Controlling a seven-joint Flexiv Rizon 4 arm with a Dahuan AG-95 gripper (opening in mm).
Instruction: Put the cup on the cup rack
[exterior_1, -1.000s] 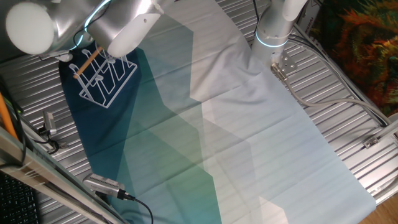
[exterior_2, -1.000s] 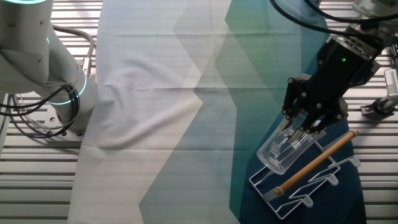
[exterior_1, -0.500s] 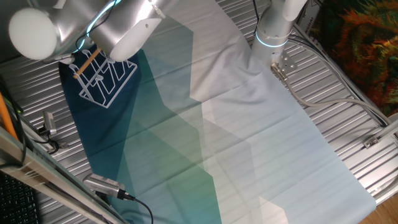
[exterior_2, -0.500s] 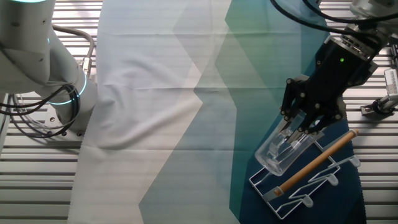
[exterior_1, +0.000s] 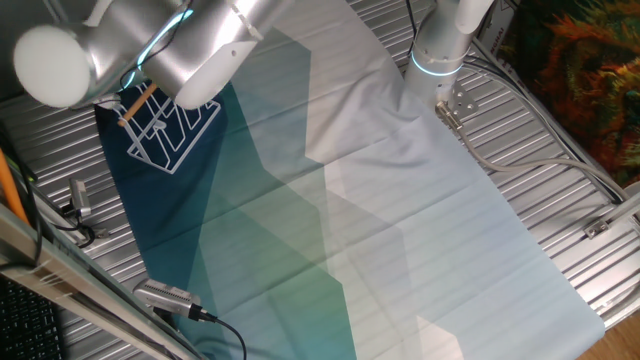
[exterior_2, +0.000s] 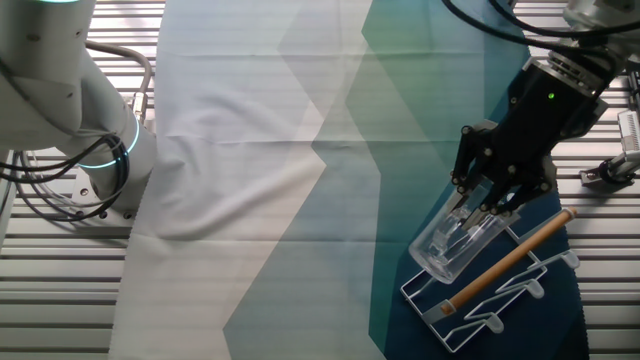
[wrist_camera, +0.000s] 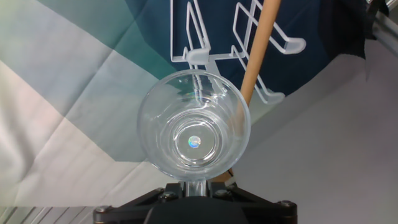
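One black gripper (exterior_2: 484, 205) pinches the clear cup (exterior_2: 457, 238), tilted mouth-up, just over the near end of the white cup rack (exterior_2: 500, 290) beside its wooden rod (exterior_2: 510, 260), though whether glass touches a peg is hard to judge.

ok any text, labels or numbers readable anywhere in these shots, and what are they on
None can be read.
The cup is plain clear glass with no print.
The cup rack and its wooden rod carry no marking.
The cloth shows only colour blocks.
The gripper housing shows a green light, no lettering.
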